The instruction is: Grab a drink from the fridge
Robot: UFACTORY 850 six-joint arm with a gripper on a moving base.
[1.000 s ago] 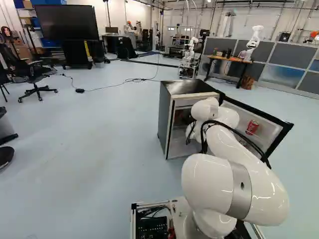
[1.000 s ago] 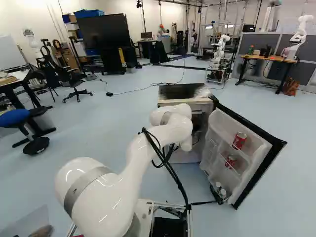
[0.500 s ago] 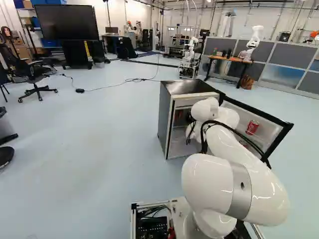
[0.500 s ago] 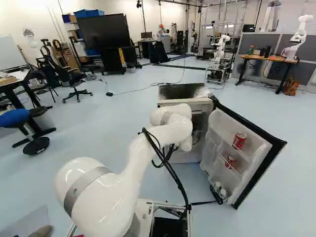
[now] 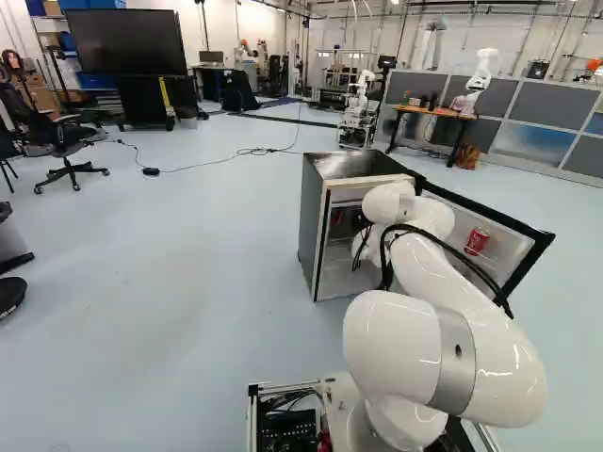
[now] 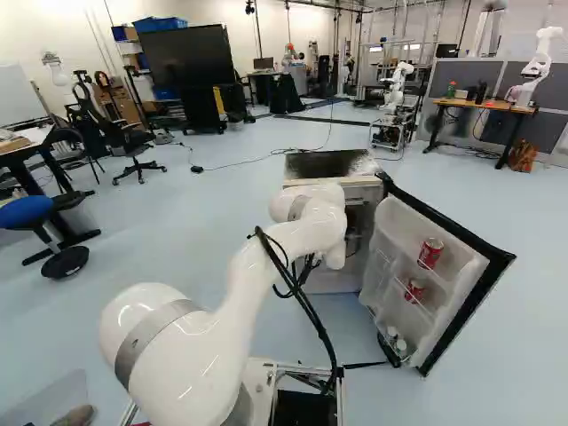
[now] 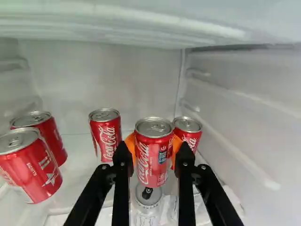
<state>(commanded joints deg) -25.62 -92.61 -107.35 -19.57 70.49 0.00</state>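
Fridge shelf: two red soda cans stand close together, third can and fourth can apart from them; fifth can, contact unclear.

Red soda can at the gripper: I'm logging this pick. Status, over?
Gripper shut on red soda can, upright inside fridge. Neighbouring can close behind. Fridge door open.

The arm bends forward, fingers (orange-padded) clamped slightly apart.

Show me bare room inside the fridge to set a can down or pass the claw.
The shelf is bare between the paired cans and the lone can. Also open: above them, along the back wall. Crowded at the claw: the gripped can fills it, another can close behind.
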